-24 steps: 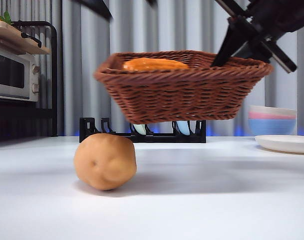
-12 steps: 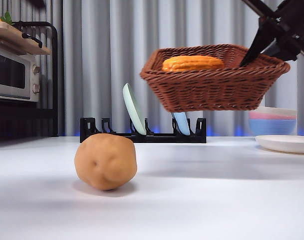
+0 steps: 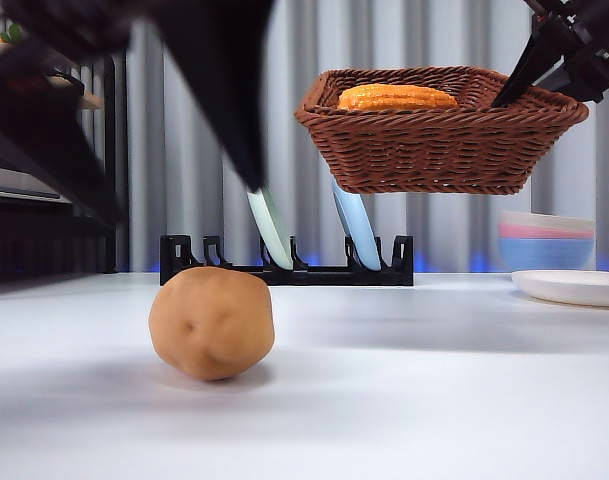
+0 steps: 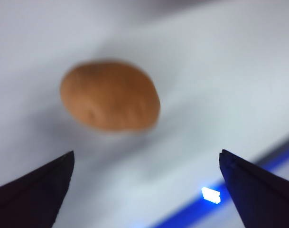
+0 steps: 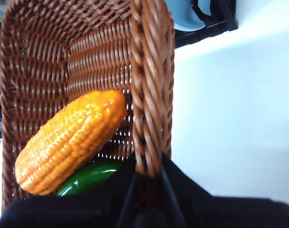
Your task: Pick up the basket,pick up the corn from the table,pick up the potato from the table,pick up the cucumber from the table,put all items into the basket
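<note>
**Potato is the last item out**

Since half a second ago the basket [image 3: 442, 132] has shifted slightly right and a dark arm has swung in at upper left. Front view: potato [image 3: 211, 322] sits on the table [image 3: 434, 390], basket aloft with corn [image 3: 397, 97] inside.

Left wrist view: left gripper [image 4: 146, 164] hangs wide open above the potato [image 4: 110, 95], ahead of its fingers.

Right wrist view: right gripper [image 5: 146, 183] clamps the basket rim [image 5: 151, 85]; corn [image 5: 70, 141] and cucumber [image 5: 89, 176] lie just beyond its fingers. Only the potato remains.

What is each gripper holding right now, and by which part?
Right gripper clamps the basket by its rim. Left gripper, open above the potato, holds nothing.
</note>
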